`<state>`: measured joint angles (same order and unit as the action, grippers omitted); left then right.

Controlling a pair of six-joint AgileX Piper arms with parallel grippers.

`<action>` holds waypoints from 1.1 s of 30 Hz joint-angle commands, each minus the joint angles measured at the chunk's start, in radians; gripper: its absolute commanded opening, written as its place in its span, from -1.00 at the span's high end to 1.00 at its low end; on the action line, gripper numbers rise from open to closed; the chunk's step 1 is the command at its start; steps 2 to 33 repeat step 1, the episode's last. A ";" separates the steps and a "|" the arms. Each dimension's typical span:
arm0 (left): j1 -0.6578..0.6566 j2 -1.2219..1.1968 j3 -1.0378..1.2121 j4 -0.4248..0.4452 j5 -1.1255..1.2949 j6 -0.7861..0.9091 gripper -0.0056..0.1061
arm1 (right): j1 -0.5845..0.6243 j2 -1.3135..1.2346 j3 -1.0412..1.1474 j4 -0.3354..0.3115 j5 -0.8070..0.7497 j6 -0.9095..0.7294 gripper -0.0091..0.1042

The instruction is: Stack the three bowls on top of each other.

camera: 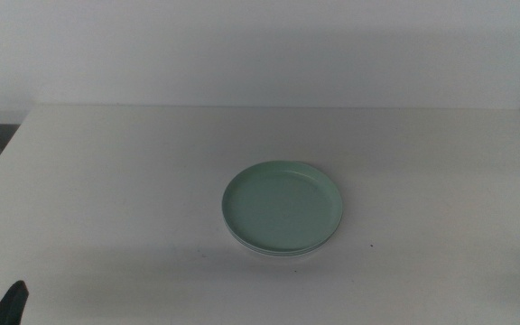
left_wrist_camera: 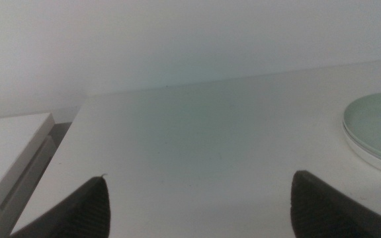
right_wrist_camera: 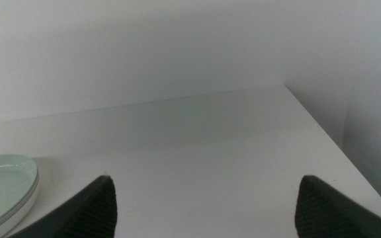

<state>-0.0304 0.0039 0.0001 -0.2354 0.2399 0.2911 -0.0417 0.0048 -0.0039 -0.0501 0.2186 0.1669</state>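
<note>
Left tool point(left_wrist_camera: 197, 211): its two dark jaws are seen set wide apart with nothing between them, well above the bare worktop point(camera: 106, 181). In the middle view only a dark tip is shown at the bottom edge, near the left corner point(camera: 9, 305). The stack is caught at the edge of its wrist view, well apart from the jaws.

Right tool point(right_wrist_camera: 204, 208): the jaws are likewise spread wide and empty, held well above the worktop near its right edge. It is not shown in the middle view.

Mint green bowl point(camera: 283, 206): it is seen uppermost on the stack, upright, opening upward, nothing inside it. Being round, no long axis can be given.

Lower bowls point(camera: 278, 252): only thin pale rims are seen beneath the green one, along the near side of the stack. Their colours and number cannot be told with certainty. In the left wrist view a whitish rim point(left_wrist_camera: 369, 153) is shown under the green one; in the right wrist view another pale rim point(right_wrist_camera: 20, 201) is shown.

Stack position: it is placed slightly right of the worktop's centre, well apart from every edge.

Open room: bare white surface is seen on all sides of the stack.

Beyond the left edge: a white panel point(left_wrist_camera: 8, 149) is seen, parted from the worktop by a dark gap.
</note>
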 commanded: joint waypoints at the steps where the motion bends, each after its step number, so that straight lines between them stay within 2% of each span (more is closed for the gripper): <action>1: -0.008 -0.004 0.000 -0.005 -0.019 -0.008 -0.78 | -0.007 -0.005 0.004 -0.011 -0.012 -0.003 -0.59; 33: -0.008 -0.004 0.000 -0.005 -0.019 -0.008 -0.78 | -0.007 -0.005 0.004 -0.011 -0.012 -0.003 -0.59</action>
